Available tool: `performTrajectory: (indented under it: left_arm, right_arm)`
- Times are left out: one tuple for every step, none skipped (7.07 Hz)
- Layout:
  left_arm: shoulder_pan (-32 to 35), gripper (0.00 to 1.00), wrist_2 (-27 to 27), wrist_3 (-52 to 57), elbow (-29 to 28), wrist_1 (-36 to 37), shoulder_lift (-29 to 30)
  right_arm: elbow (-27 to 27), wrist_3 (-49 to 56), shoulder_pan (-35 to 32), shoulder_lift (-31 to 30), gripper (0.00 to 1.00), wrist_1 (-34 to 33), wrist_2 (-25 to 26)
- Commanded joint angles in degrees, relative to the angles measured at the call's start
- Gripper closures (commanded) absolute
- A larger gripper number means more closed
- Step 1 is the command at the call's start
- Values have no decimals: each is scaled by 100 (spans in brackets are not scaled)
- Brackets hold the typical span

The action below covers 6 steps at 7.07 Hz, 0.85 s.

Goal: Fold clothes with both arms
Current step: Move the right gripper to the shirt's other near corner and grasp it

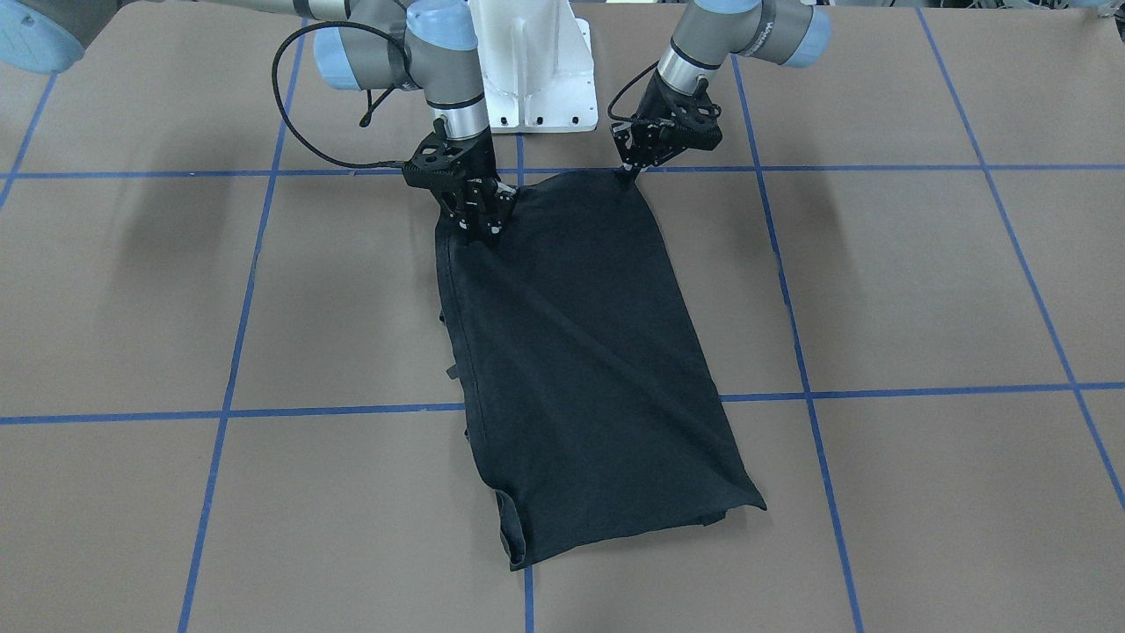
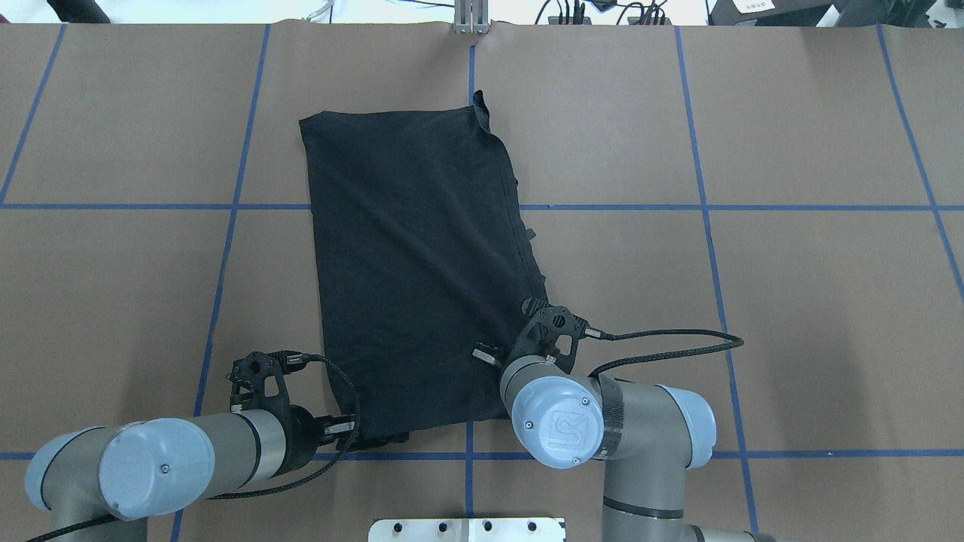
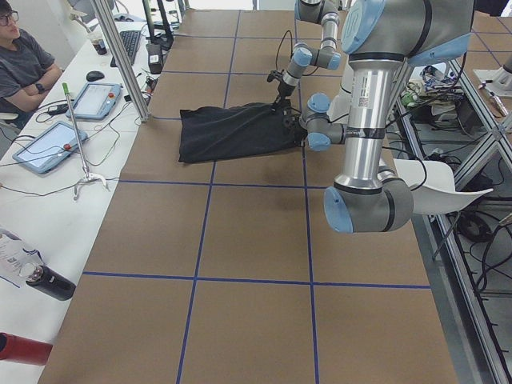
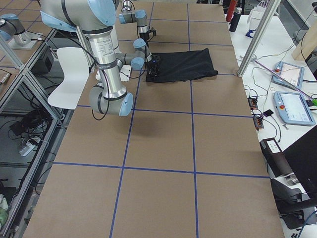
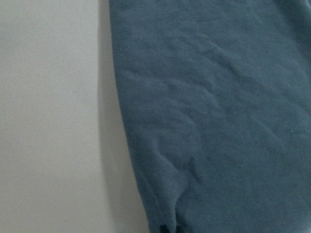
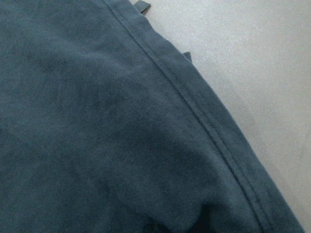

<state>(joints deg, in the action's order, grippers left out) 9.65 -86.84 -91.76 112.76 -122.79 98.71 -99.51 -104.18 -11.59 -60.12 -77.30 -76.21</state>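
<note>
Two grippers are on the near end of the T-shirt [image 1: 580, 352], one per corner. Shirt is folded into a long narrow strip, plain black side up, lying mid-counter [image 1: 923, 281] just in front of the white pedestal [image 1: 532, 61]. Long axis runs away from the robot, with the far end skewed a bit toward the robot's left. It crosses two blue tape lines [image 1: 879, 393].

Left gripper [image 1: 629, 173]: closed on its corner, cloth drawn up to a point at the fingers.

Right gripper [image 1: 488, 230]: sits just inside the opposite long edge, next to the stitched seam. Jaws are buried in fabric so hard to see, but they're still partly open, closing on the cloth. Creases fan out from it diagonally toward the far end.

Far end lies flat on the counter, with under-layers peeking out at the corner on the robot's right. Both wrist views show only dark cloth against bare counter; the right one has the seam running across it.

Person [image 3: 24, 64] seated at the side bench, arms crossed, well clear of the arms
</note>
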Motion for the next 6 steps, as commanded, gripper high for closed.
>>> performTrajectory:
  left_arm:
    - [-7,100,0,0,0,0,7]
    - [-7,100,0,0,0,0,7]
    - [-7,100,0,0,0,0,7]
    - [-7,100,0,0,9,0,7]
    - [2,100,-9,9,9,0,7]
    - [54,100,-157,9,87,9,-1]
  right_arm:
    - [2,11,-1,1,100,-5,1]
    - [2,20,-1,1,100,-13,1]
    - [-51,38,-53,9,100,-22,-8]
    - [-86,177,-97,9,100,-40,-34]
    - [-217,300,-124,1,100,-49,-60]
    - [-453,301,-133,-34,100,-249,-104]
